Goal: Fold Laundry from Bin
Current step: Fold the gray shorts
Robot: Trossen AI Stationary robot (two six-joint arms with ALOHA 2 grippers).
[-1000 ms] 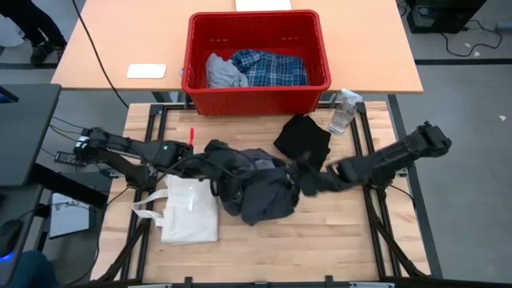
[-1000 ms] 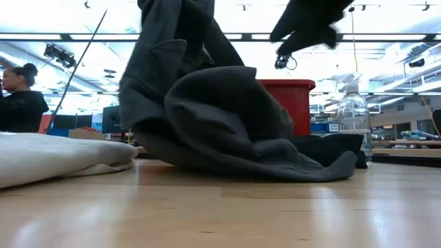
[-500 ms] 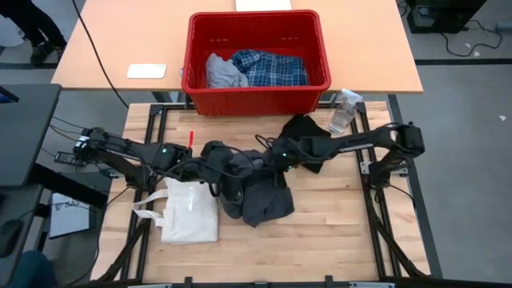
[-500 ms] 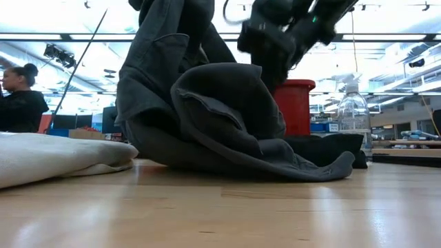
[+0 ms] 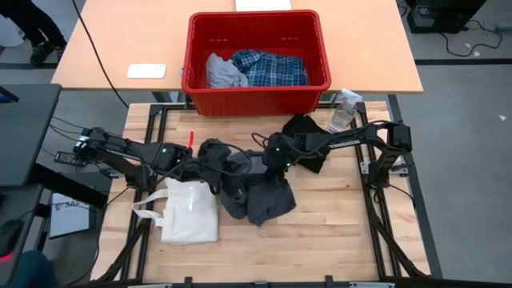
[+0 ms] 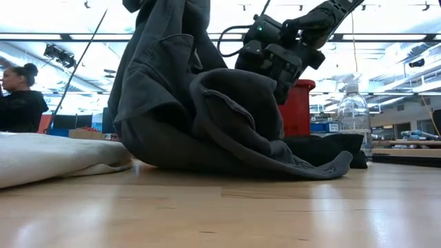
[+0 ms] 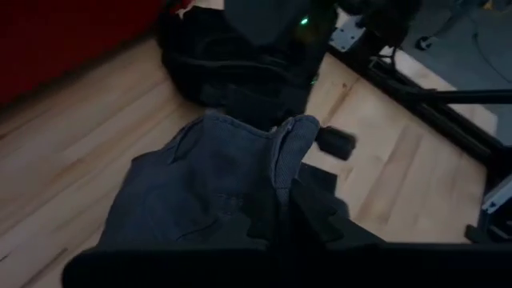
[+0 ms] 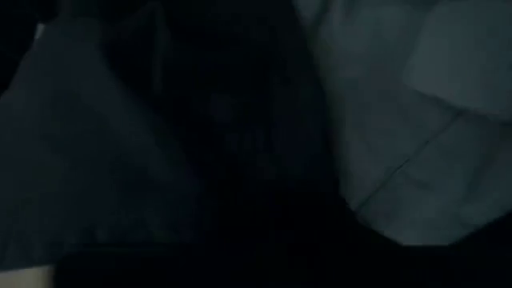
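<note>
On my screens the cream tote bag (image 5: 190, 210) lies flat on the bench (image 5: 336, 232), just left of the dark grey top (image 5: 252, 188), which I take as my landmark. My left gripper (image 5: 214, 170) sits at the top's left edge, its fingers closed on a bunch of that fabric; in the low view the cloth is drawn up from the bench there. My right gripper (image 5: 268, 160) is pressed into the top's upper right part. Its wrist view is filled with dark cloth, so I cannot tell whether its fingers are open or closed. A black T-shirt (image 5: 304, 142) lies folded just right of and behind the top. A clear bottle (image 5: 344, 110) stands farther right. Behind the top, the red bin (image 5: 256, 84) holds a light grey piece (image 5: 222, 72) and a plaid shirt (image 5: 268, 68).
</note>
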